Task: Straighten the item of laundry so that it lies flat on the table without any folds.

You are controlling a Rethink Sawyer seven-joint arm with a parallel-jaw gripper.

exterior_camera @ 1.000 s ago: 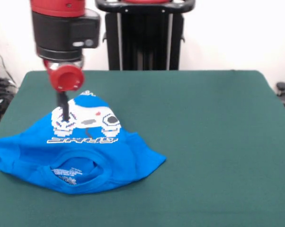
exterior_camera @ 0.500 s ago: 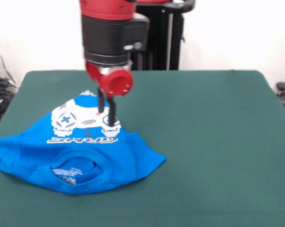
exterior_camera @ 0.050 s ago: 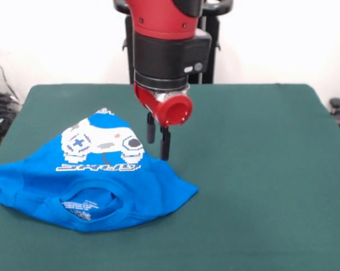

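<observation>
The blue T-shirt (exterior_camera @ 0.050 s ago: 96, 180) lies bunched on the green counter (exterior_camera @ 0.050 s ago: 255, 169), toward the left side of the front view, its collar (exterior_camera @ 0.050 s ago: 90, 204) facing the near edge and its white pixel graphic (exterior_camera @ 0.050 s ago: 102, 142) rising in a hump behind the collar. The cloth is plainly not flat: the body is gathered up under the graphic, the left sleeve runs out to the counter's left edge, and a folded corner (exterior_camera @ 0.050 s ago: 184, 192) sticks out on the right. The pincer (exterior_camera @ 0.050 s ago: 158, 141) hangs just beside the shirt's right upper margin, its two dark fingers (exterior_camera @ 0.050 s ago: 165, 144) standing slightly apart with nothing between them; whether the tips touch the cloth or the felt cannot be made out. Judging by its look, the shirt is light, limp cotton that will drape and drag rather than slide as one piece, and it is likely to cling somewhat to the felt, so pulling one point will stretch only the nearby cloth. A sensible hold would be a single layer at the hem behind the graphic or at the folded right corner, drawn away from the collar.
</observation>
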